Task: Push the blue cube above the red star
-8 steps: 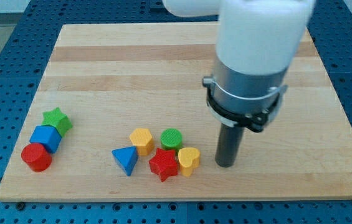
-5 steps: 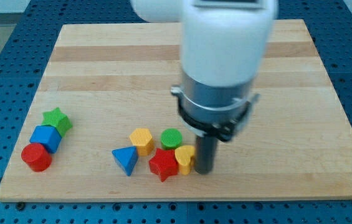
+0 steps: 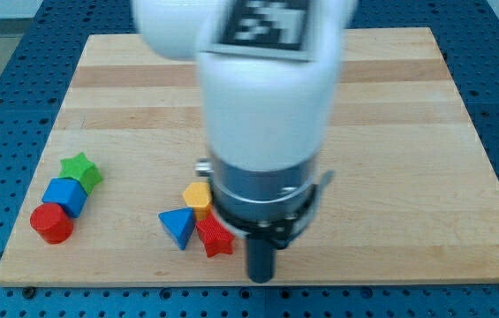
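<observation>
Item: my tip (image 3: 260,277), bare rod, no jaws, just right of red star (image 3: 215,237). Blue cube (image 3: 64,195) far left; approach from its left, probably.

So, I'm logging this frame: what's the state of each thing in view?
Blue cube: untouched, wedged between green star and red cylinder.
Red star: beside blue triangle.
Yellow block: partly hidden.
My tip: right of red star, far from cube.
</observation>
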`<state>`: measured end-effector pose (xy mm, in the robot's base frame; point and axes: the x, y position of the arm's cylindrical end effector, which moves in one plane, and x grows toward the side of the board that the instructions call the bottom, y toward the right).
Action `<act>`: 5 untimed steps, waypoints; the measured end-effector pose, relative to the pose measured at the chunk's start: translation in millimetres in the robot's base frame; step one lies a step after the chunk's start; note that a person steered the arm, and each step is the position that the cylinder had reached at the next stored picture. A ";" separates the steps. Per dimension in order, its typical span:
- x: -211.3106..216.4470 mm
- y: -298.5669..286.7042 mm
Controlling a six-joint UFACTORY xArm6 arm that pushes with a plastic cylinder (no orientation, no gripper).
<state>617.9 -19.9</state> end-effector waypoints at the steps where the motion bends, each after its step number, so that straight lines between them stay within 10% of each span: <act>1: 0.0 -70.5; 5: -78.5 -49.5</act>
<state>539.4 -69.5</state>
